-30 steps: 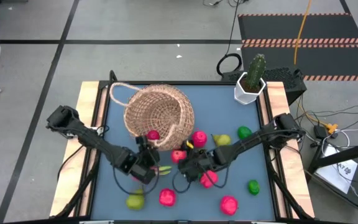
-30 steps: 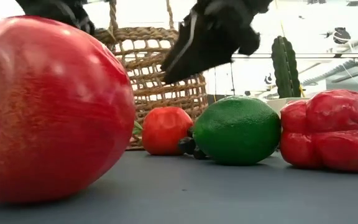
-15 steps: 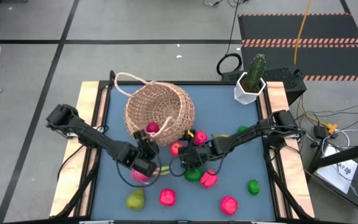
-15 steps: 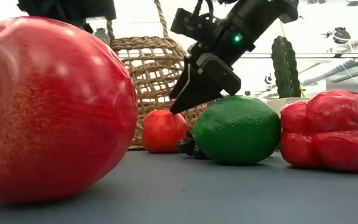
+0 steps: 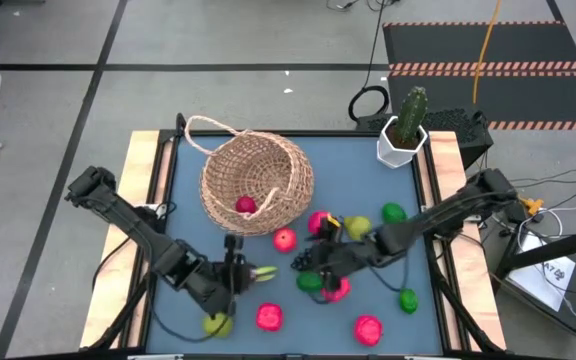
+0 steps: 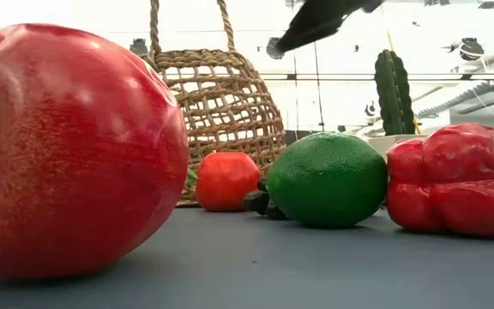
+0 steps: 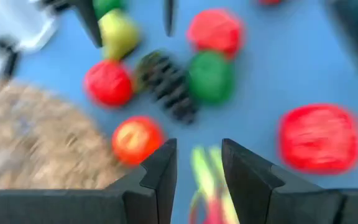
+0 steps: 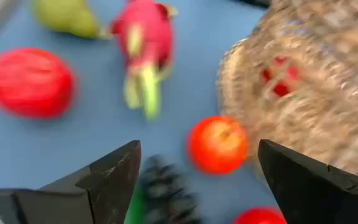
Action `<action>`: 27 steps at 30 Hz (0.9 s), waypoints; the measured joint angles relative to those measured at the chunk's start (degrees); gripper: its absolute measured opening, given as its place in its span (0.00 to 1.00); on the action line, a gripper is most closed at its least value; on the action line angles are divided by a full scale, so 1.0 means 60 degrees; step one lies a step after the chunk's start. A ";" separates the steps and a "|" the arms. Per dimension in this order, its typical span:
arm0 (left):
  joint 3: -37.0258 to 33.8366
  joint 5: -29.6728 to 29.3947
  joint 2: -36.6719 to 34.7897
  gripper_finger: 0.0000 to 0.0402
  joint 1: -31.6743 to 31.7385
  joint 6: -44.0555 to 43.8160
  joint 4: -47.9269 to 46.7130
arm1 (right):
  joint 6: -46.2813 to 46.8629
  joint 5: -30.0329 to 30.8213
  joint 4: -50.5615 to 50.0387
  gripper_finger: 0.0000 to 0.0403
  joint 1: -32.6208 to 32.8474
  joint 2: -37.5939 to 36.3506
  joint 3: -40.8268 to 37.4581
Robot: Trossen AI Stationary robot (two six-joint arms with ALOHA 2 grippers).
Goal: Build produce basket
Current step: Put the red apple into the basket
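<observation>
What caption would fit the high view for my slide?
Two dark arms reach over a blue table of toy fruits beside a tan woven wicker basket holding one pink round fruit.

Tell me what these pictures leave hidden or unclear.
- Round tan woven wicker basket: high view shows one red fruit inside; its wall may hide more.
- Dark grape bunch: low view, mostly hidden behind the green lime.
- Left wrist view: motion blur smears the pink dragon fruit between the fingers.
</observation>
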 joint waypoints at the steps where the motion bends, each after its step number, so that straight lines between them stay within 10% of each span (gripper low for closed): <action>1: 0.0000 0.0043 0.0005 0.32 -0.0076 0.0229 0.0296 | 0.0353 -0.0164 0.0014 0.79 0.0201 -0.0176 -0.0145; 7: 0.0004 0.0499 0.0165 0.39 -0.0301 0.0697 0.1417 | 0.1472 -0.0567 0.1395 0.79 0.1348 -0.1037 -0.1416; 17: 0.0043 0.1494 0.1116 0.83 -0.0422 0.3476 0.2476 | 0.2439 0.0418 0.5425 0.79 0.2498 -0.1369 -0.2790; 27: 0.1379 0.1889 0.2667 0.72 -0.0857 0.5487 0.1158 | 0.3107 0.1766 0.5559 0.79 0.2586 -0.0945 -0.2840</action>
